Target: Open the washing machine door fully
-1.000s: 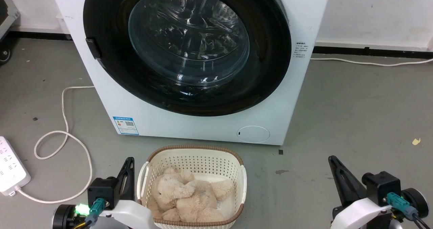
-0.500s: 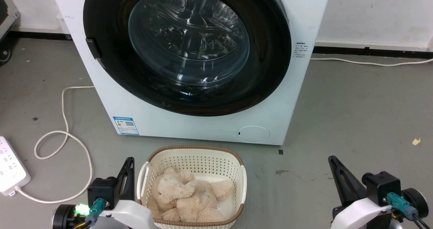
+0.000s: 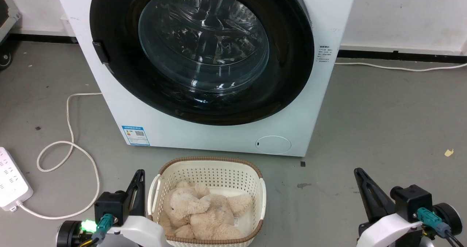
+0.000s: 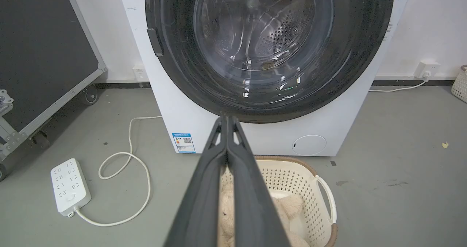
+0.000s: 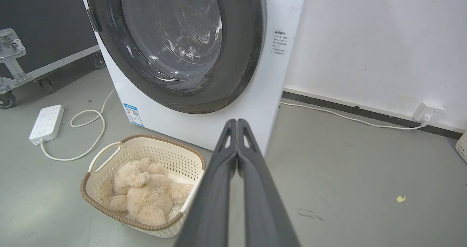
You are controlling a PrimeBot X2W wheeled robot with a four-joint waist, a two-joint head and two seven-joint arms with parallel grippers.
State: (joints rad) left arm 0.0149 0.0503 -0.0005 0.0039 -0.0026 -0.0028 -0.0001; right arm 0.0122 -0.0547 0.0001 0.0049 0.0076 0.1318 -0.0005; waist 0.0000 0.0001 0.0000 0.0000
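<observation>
The white washing machine (image 3: pixel 109 104) stands ahead on the floor. Its round glossy black door (image 3: pixel 292 57) lies flat against the front, closed, with the clear glass bowl (image 3: pixel 202 39) bulging in the middle and a dark handle tab (image 3: pixel 100 51) at its left rim. The door (image 4: pixel 175 72) also shows in the left wrist view and again (image 5: pixel 240 57) in the right wrist view. My left gripper (image 3: pixel 139 174) is shut and low at the left, well short of the machine. My right gripper (image 3: pixel 357 172) is shut, low at the right, holding nothing.
A cream perforated basket (image 3: pixel 255 177) with a beige plush toy (image 3: pixel 204 210) sits on the floor right before the machine, between my grippers. A white power strip (image 3: pixel 11 181) and looped cable (image 3: pixel 69 145) lie left. A black wheeled case (image 4: pixel 43 57) stands far left. A wall socket (image 5: pixel 428 112) is at right.
</observation>
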